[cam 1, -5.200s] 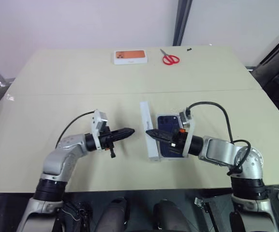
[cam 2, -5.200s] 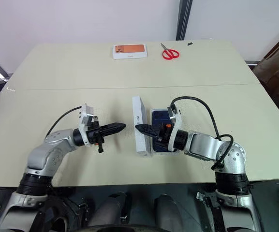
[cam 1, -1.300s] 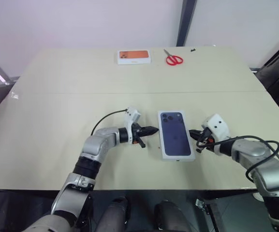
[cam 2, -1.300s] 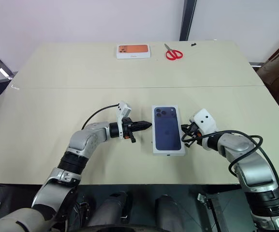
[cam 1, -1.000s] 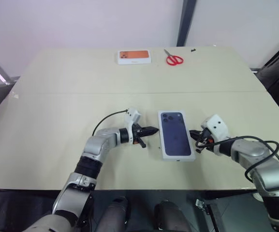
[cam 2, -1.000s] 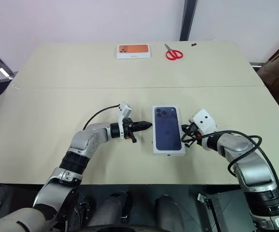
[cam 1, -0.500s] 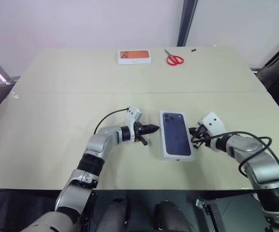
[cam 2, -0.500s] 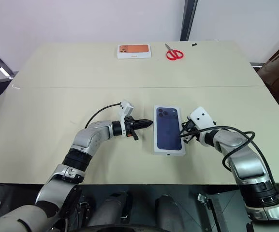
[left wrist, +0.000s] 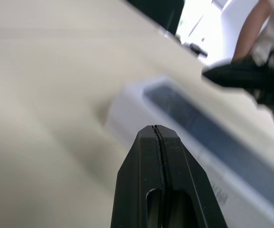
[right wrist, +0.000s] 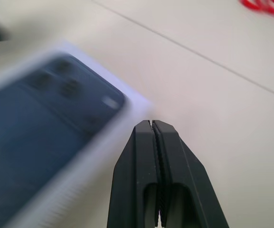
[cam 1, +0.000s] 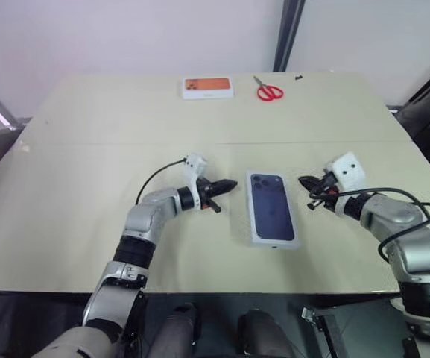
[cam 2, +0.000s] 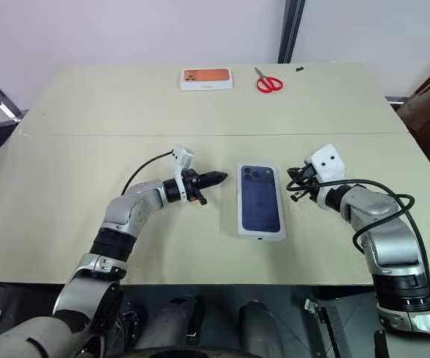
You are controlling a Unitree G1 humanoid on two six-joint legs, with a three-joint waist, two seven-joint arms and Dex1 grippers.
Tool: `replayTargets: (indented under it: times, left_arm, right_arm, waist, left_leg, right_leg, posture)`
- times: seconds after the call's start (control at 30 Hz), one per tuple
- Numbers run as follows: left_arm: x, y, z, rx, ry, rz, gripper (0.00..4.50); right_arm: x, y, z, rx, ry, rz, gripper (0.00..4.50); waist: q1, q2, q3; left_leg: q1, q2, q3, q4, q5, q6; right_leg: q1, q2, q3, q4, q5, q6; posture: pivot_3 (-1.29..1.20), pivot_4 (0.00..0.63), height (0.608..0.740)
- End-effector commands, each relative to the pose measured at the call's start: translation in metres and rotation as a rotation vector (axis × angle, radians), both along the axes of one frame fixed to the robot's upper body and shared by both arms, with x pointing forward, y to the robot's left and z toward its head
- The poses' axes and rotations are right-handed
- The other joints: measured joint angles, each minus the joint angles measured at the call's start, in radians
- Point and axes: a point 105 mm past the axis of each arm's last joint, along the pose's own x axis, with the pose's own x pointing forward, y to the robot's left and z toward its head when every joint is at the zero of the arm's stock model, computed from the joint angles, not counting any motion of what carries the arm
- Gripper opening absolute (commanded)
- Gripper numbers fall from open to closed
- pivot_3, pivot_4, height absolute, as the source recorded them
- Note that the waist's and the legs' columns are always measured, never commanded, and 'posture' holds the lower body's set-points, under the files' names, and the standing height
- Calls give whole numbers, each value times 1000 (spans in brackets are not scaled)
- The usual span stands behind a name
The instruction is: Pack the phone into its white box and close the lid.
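Note:
The white box (cam 1: 274, 243) lies flat on the table between my two grippers with the lid (cam 1: 272, 209) on it. The lid's top bears a dark navy picture of a phone, camera cluster at the far end. The phone itself is hidden inside. My left gripper (cam 1: 233, 182) hovers shut a little left of the box's far end, pointing at it, with its fingers (left wrist: 154, 142) pressed together. My right gripper (cam 1: 304, 180) hovers shut just right of that end. Neither touches the box, and its blurred corner (right wrist: 56, 109) shows in the right wrist view.
An orange-topped white box (cam 1: 207, 87) and red scissors (cam 1: 267, 91) lie at the table's far edge. A seam (cam 1: 125, 143) runs across the tabletop beyond the grippers. Bare table stretches to both sides and toward the near edge.
Both grippers have drawn slightly away from the box's sides. The box has stayed in place with its lid on.

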Motion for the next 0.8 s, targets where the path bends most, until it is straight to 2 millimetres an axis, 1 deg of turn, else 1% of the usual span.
replayTargets:
  times: [0.03,0.07,0.1,0.13,0.2,0.23,0.27,0.3,0.33,0.37,0.47,0.53,0.57,0.63,0.67,0.7,0.73,0.8]
  left_arm:
    - [-5,-18,28,-59,-71,-63,0]
    - [-5,-20,28,-55,-74,-66,0]
    - [-6,-23,23,-34,-73,-73,0]
    - [-6,-25,12,15,-63,-78,0]
    - [-8,-27,-26,215,-41,-89,0]
    - [-9,-27,-37,282,-45,-96,0]
    - [-11,-24,-53,353,-15,-101,0]
    - [-13,-22,-61,387,-16,-102,0]
    - [-13,-21,-65,394,-13,-100,0]
    - [-12,-20,-64,379,1,-92,0]
    - [-9,-17,-59,349,10,-78,0]
    - [-7,-15,-55,328,10,-71,0]
    - [-5,-15,-49,294,-2,-62,257]
    - [-4,-11,-34,233,-31,-58,837]
    - [-4,-8,-27,216,-61,-63,1299]
    - [-2,0,-21,211,-83,-46,1784]
    - [0,7,-17,211,-101,-30,2243]
    - [1,26,-12,220,-131,-12,3316]
  right_arm:
    - [-13,19,-4,-14,26,107,61]
    - [-15,21,-8,-23,40,123,61]
    - [-19,24,-14,-45,61,141,61]
    - [-23,26,-22,-76,82,155,61]
    - [-29,25,-40,-167,128,171,61]
    - [-31,24,-45,-193,140,173,61]
    - [-32,20,-52,-224,158,164,61]
    - [-32,18,-56,-246,164,153,61]
    - [-31,16,-58,-256,165,148,61]
    - [-30,15,-57,-250,164,141,61]
    - [-26,16,-50,-195,164,123,61]
    - [-25,18,-46,-139,180,123,61]
    - [-22,20,-39,-56,189,110,292]
    - [-15,19,-24,-3,140,97,862]
    - [-12,18,-16,16,107,85,1329]
    - [-8,15,-6,42,71,70,1864]
    - [-5,12,2,69,45,57,2307]
    - [-2,7,12,88,16,48,3371]
  waist:
    - [0,0,0]
    - [-1,0,0]
    - [-3,0,0]
    - [-3,0,0]
    - [-6,1,-1]
    - [-7,0,-1]
    - [-8,0,-1]
    - [-6,-2,-3]
    - [-5,-3,-5]
    - [-4,-4,-6]
    - [-2,-5,-7]
    - [-2,-5,-7]
    - [-2,-5,-7]
    - [-3,-5,-7]
    - [-5,-5,-7]
    - [-7,-5,-6]
    - [-9,-4,-6]
    - [-12,-3,-5]
  left_leg:
    - [0,0,0,0,0,0]
    - [0,0,0,1,0,0]
    - [0,0,0,1,0,0]
    - [0,0,0,0,0,0]
    - [0,0,0,0,0,0]
    - [1,0,0,0,0,0]
    - [2,0,0,0,-1,2]
    - [2,1,0,0,-2,4]
    - [2,1,0,0,-2,4]
    - [4,1,0,0,-2,4]
    - [16,1,-1,-3,-4,6]
    - [20,1,-1,-6,-4,6]
    - [20,1,-1,-6,-4,6]
    - [19,1,-2,-6,-4,6]
    - [19,1,-2,-6,-4,6]
    - [18,1,-1,-6,-4,6]
    - [17,1,-1,-7,-4,6]
    - [16,1,-1,-7,-4,5]
  right_leg:
    - [0,0,0,0,0,0]
    - [0,0,0,0,0,0]
    - [0,0,0,0,0,0]
    - [0,0,0,0,0,0]
    - [0,1,0,0,0,0]
    - [0,1,0,0,0,0]
    - [1,1,1,0,0,0]
    - [1,1,0,0,0,0]
    - [2,1,0,0,0,0]
    - [3,1,0,0,0,0]
    - [17,1,0,-6,0,0]
    - [22,1,-1,-10,0,0]
    - [22,1,-1,-10,0,0]
    - [21,1,-1,-10,0,0]
    - [20,0,-1,-10,0,0]
    - [18,0,0,-9,0,0]
    - [17,0,0,-9,0,0]
    - [15,1,0,-9,0,0]
  posture:
    - [0,150,734]
    - [0,150,734]
    - [0,150,734]
    - [0,150,734]
    - [0,150,734]
    - [0,150,734]
    - [0,150,734]
    - [0,150,734]
    - [0,150,734]
    - [0,150,734]
    - [0,150,734]
    - [0,150,734]
    - [0,150,734]
    - [0,150,734]
    - [0,150,734]
    - [0,150,734]
    - [0,150,734]
    - [0,150,734]
